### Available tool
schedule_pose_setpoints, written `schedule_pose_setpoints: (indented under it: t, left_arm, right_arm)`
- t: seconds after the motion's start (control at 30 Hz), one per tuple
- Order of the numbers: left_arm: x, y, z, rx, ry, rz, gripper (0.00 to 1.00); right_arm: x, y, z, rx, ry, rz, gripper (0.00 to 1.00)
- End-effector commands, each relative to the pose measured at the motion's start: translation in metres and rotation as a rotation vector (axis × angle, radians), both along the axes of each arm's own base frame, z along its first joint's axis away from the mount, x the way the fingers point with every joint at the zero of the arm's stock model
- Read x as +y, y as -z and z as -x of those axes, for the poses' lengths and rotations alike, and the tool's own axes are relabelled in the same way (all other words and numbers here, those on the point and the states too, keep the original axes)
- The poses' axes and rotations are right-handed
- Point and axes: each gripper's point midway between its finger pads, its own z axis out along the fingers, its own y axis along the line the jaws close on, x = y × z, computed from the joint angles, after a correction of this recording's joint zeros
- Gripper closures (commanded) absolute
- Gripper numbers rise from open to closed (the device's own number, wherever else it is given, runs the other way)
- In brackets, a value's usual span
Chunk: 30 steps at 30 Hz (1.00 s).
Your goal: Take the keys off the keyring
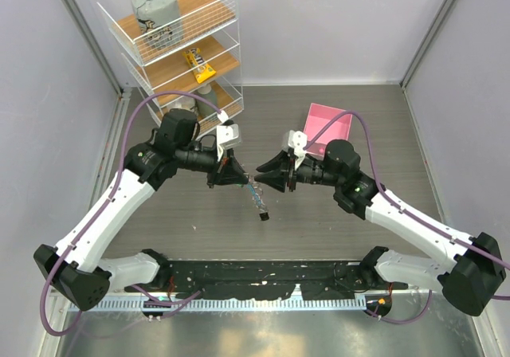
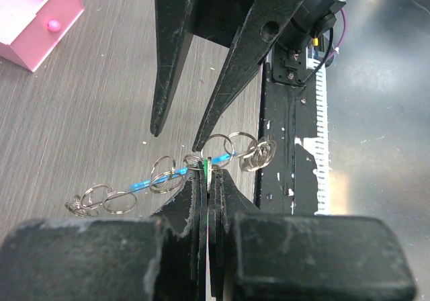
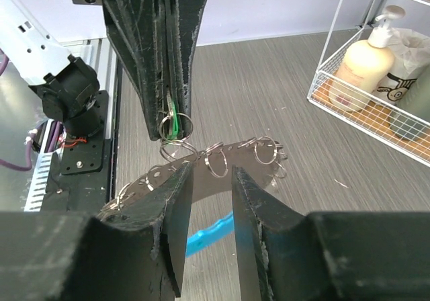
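Observation:
My left gripper (image 1: pixel 238 178) is shut on the green-headed key (image 2: pixel 206 168), seen edge-on between its fingers above the table. The key also shows in the right wrist view (image 3: pixel 173 123). The keyring (image 2: pixel 161 173) hangs from it as a string of silvery rings with a curved blue strip (image 3: pixel 212 230). In the top view the blue strip (image 1: pixel 253 191) hangs down to a small dark clasp (image 1: pixel 263 214). My right gripper (image 1: pixel 264 174) faces the left one, open and empty. Its fingers (image 3: pixel 176 207) stand just short of the silver rings (image 3: pixel 218 160) without touching them.
A pink square box (image 1: pixel 326 122) lies on the table at the back right. A white wire shelf rack (image 1: pixel 180 48) with a soap bottle (image 3: pixel 366 66) stands at the back left. The black base rail (image 1: pixel 263 281) runs along the near edge.

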Motion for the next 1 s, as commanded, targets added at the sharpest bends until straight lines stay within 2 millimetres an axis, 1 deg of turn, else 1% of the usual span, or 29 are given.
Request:
schedule_pose_setpoints:
  t: [0.0, 0.2, 0.37, 0.63, 0.83, 0.97]
  left_arm:
    - [0.0, -0.025, 0.004, -0.068, 0.023, 0.06, 1.0]
    - [-0.001, -0.027, 0.004, -0.072, 0.026, 0.067, 1.0]
    - [-0.003, -0.027, 0.005, -0.064, 0.033, 0.073, 1.0]
    - [-0.004, -0.028, 0.007, -0.057, 0.039, 0.083, 1.0]
    - [-0.005, -0.029, 0.008, -0.054, 0.048, 0.094, 1.0]
    - [-0.006, -0.028, 0.008, -0.048, 0.053, 0.096, 1.0]
  right_arm:
    - [0.0, -0.015, 0.011, -0.023, -0.048, -0.054, 0.64]
    - [0.005, -0.014, 0.01, -0.015, -0.059, -0.063, 0.64]
    - [0.011, -0.021, 0.013, -0.022, -0.077, -0.081, 0.64]
    - [0.016, -0.02, 0.017, -0.024, -0.099, -0.078, 0.65]
    - [0.02, -0.022, 0.019, -0.033, -0.112, -0.079, 0.72]
    - [0.022, -0.025, 0.023, -0.046, -0.123, -0.087, 0.72]
